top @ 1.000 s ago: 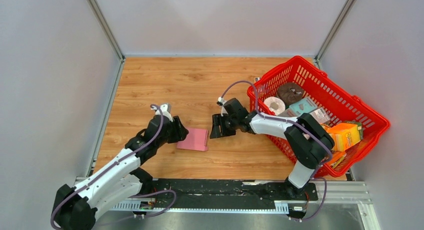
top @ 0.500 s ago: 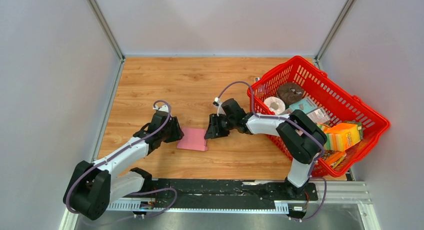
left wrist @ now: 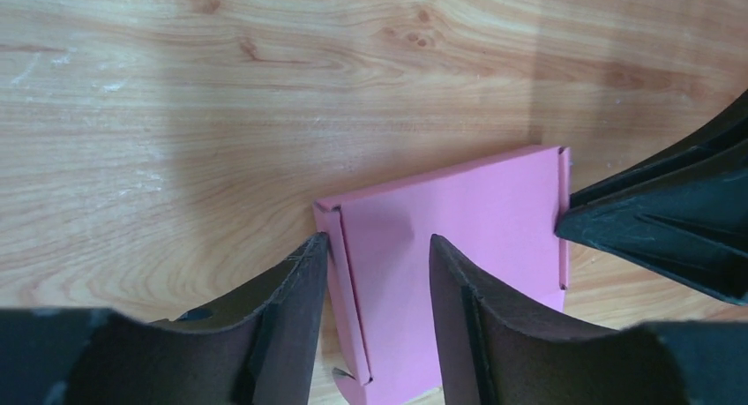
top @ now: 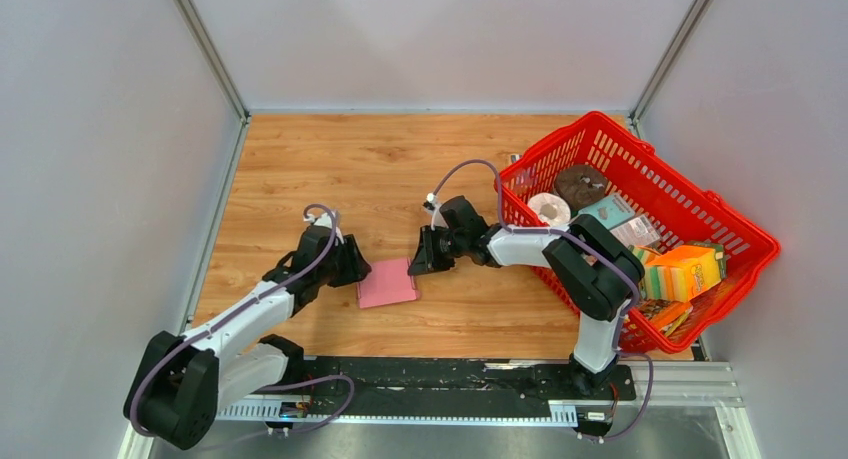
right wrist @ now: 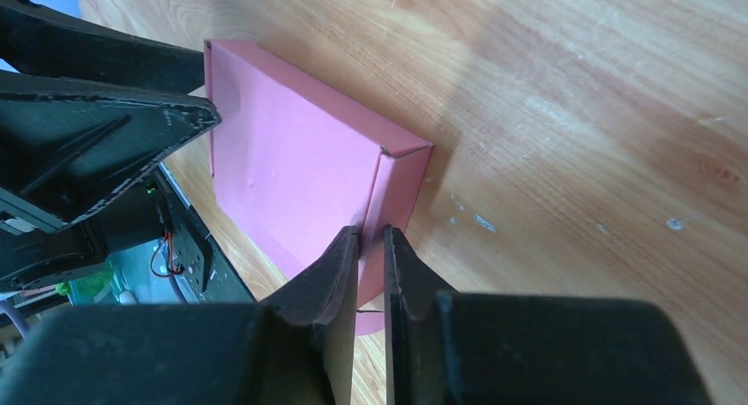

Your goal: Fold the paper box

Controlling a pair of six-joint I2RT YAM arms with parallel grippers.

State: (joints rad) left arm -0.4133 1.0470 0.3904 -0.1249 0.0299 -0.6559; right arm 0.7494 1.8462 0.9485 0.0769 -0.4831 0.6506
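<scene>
The pink paper box lies flat on the wooden table between my two grippers, as a folded rectangle with raised side walls. My left gripper is open at its left edge. In the left wrist view the gripper straddles the box's left wall without pinching it. My right gripper is at the box's right edge. In the right wrist view the gripper is shut on the box's upright right side wall. The opposite gripper shows in each wrist view.
A red basket stands at the right, holding a tape roll, a brown disc, and teal and orange boxes. Grey walls close the table on the left, back and right. A black rail runs along the near edge.
The right gripper has moved a little left onto the box's right edge. The left arm has dropped lower and shifted slightly. The box has turned slightly on the table.
</scene>
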